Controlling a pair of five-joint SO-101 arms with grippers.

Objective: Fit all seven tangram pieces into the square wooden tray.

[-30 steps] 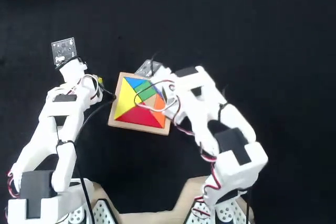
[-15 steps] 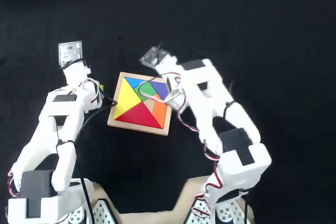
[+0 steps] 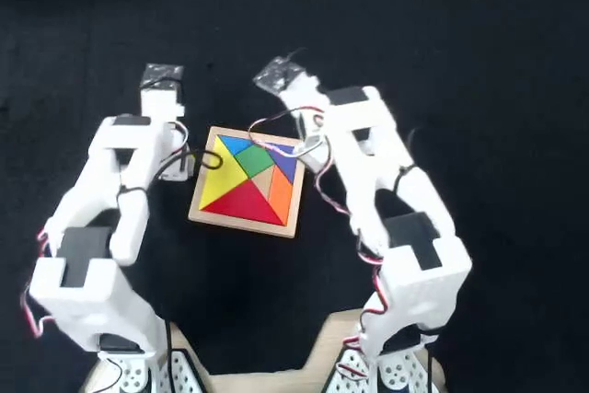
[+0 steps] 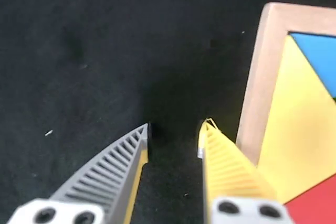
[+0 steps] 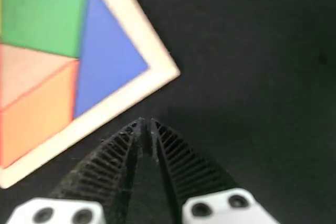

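Drawn back off the wooden tray (image 3: 241, 224) since a second ago: right pincer (image 5: 148, 124), pressed together, empty, just off the corner beside the purple triangle (image 5: 102, 59). Swung nearer too: left pincer (image 4: 176, 128), spread, empty, low over the black tabletop (image 3: 479, 62), yellow finger (image 4: 226, 166) just beside the tray's rim. Flat between both arms, tray filled edge to edge with seven coloured pieces (image 3: 248, 202).

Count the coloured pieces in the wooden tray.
7, all in the tray: from above, blue at the far edge, yellow left, red nearest, green central, tan beside it, purple and orange right. None hidden.
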